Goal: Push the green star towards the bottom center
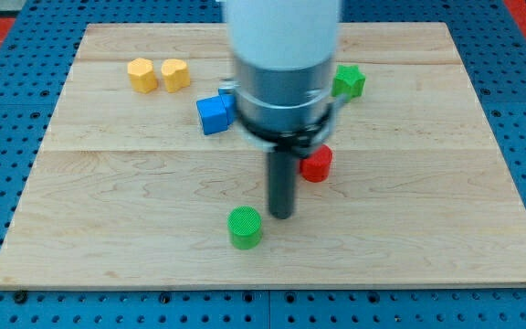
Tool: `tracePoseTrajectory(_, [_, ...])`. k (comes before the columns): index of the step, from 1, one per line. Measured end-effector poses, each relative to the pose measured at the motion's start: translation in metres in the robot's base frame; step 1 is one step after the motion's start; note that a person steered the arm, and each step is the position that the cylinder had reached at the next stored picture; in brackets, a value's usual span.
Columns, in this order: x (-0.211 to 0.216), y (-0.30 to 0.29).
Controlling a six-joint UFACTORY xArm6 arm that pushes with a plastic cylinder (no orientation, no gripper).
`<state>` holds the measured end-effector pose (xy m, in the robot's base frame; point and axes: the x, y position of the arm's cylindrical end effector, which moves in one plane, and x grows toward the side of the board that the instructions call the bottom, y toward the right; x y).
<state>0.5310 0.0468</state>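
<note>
The green star (349, 81) lies near the view's top, right of centre, partly hidden behind my arm. My tip (282, 216) rests on the board well below the star, at the view's lower centre. It stands just right of and slightly above a green cylinder (244, 227), apart from it. A red block (317, 164) lies just up and right of the tip, between tip and star.
A blue block (213, 114) lies left of my arm, with a second blue piece behind it partly hidden. Two yellow blocks (142, 74) (175, 73) sit at the view's top left. The wooden board (108, 201) ends in a blue pegboard surround.
</note>
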Motion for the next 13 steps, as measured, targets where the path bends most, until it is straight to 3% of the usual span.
tracePoseTrajectory(2, [-0.071,0.186])
tracePoseTrajectory(4, [-0.227,0.225])
tracePoseTrajectory(5, [-0.243,0.176])
tracePoseTrajectory(7, [-0.179,0.086])
tracePoseTrajectory(8, [-0.219,0.128])
tracePoseTrajectory(9, [-0.224,0.083])
tracePoseTrajectory(10, [-0.215,0.023])
tracePoseTrajectory(11, [-0.162,-0.003])
tracePoseTrajectory(13, [-0.18,0.007])
